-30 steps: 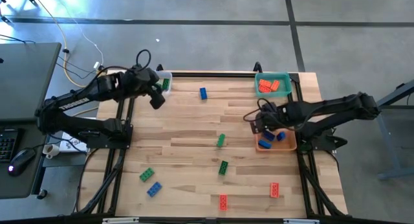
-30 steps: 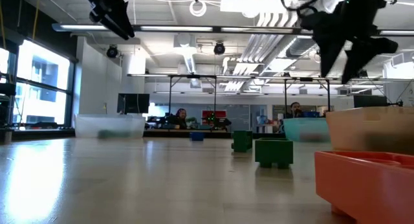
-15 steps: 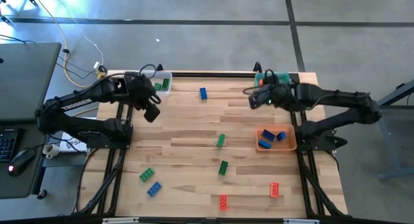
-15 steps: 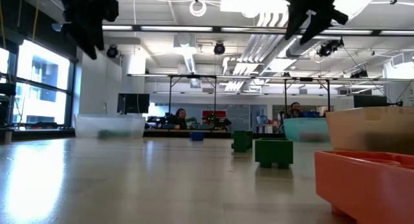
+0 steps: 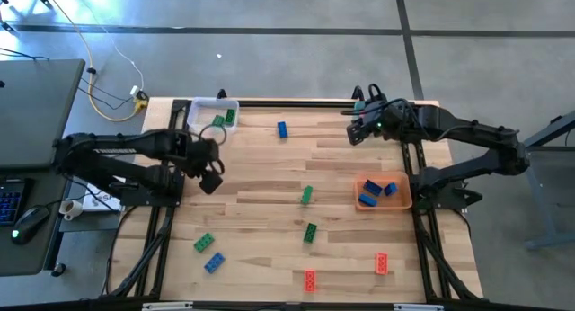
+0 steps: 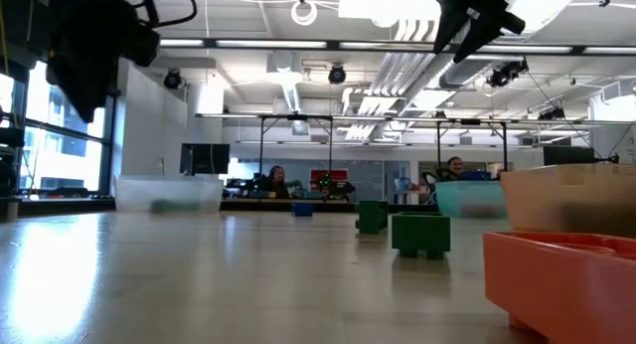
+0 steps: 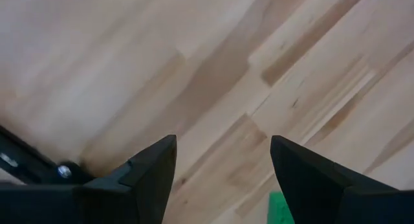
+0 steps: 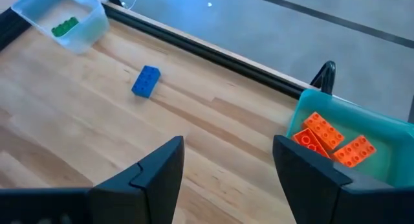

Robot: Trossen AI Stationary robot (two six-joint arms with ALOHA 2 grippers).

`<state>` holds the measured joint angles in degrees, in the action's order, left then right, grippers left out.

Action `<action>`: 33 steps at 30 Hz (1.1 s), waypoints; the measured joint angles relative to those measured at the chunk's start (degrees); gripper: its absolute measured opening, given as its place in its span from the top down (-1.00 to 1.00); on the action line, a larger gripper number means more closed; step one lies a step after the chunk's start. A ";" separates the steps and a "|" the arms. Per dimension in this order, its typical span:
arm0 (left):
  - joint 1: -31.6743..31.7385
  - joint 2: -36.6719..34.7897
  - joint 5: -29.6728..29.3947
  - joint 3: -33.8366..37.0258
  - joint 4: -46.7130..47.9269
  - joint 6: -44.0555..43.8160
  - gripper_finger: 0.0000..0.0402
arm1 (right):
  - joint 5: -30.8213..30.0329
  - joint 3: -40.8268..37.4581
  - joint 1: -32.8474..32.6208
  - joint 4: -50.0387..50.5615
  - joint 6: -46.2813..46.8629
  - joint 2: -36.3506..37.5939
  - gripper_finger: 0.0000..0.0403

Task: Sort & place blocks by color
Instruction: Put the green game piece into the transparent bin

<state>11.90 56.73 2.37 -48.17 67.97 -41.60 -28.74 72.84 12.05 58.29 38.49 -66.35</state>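
Observation:
Small studded blocks lie flat on the wooden table: a blue one (image 5: 282,129) at the far middle, green ones (image 5: 306,195) (image 5: 310,232) in the centre, a green (image 5: 204,243) and a blue (image 5: 213,262) at the near left, and two red ones (image 5: 310,279) (image 5: 381,263) at the near right. My left gripper (image 5: 211,174) hangs open over bare wood at the left, pointing down (image 7: 223,146). My right gripper (image 5: 355,131) is open and raised near the far right (image 8: 229,146), with nothing between its fingers.
A clear tray (image 5: 214,113) at the far left holds green blocks (image 8: 65,26). A teal tray (image 8: 388,130) at the far right holds red blocks (image 8: 323,130). An orange tray (image 5: 384,203) on the right holds blue blocks (image 5: 373,187). People sit in the room behind.
My left gripper has moved from beside the clear tray toward the table's near edge and downward, tipping over to point down. My right gripper has risen from the orange tray and swung toward the far edge, next to the teal tray. No block has moved.

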 joint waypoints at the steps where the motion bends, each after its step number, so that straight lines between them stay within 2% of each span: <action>1: -1.66 0.00 -0.01 0.89 -0.04 -1.42 -0.18 | 0.06 0.00 0.00 0.05 -0.04 0.00 -0.11; 9: -16.59 -0.02 0.03 6.93 -3.66 -16.16 -0.18 | 0.83 0.00 -0.02 0.23 -1.99 0.00 -0.11; 20: -34.31 0.97 -0.60 12.76 -17.67 -36.80 -0.17 | 2.54 0.00 -0.03 0.30 -2.99 0.00 -0.11; 25: -40.78 4.62 -3.07 12.92 -21.84 -43.27 -0.17 | 2.85 0.00 -0.07 0.36 -3.03 -0.01 -0.11; 33: -47.52 12.46 -3.28 12.92 -26.85 -51.04 -0.17 | 3.23 -0.02 -0.07 0.72 -4.96 -0.02 -0.11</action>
<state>-35.62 69.19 -0.91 -35.24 41.12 -92.65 -25.52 72.82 11.99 59.02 33.53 -66.37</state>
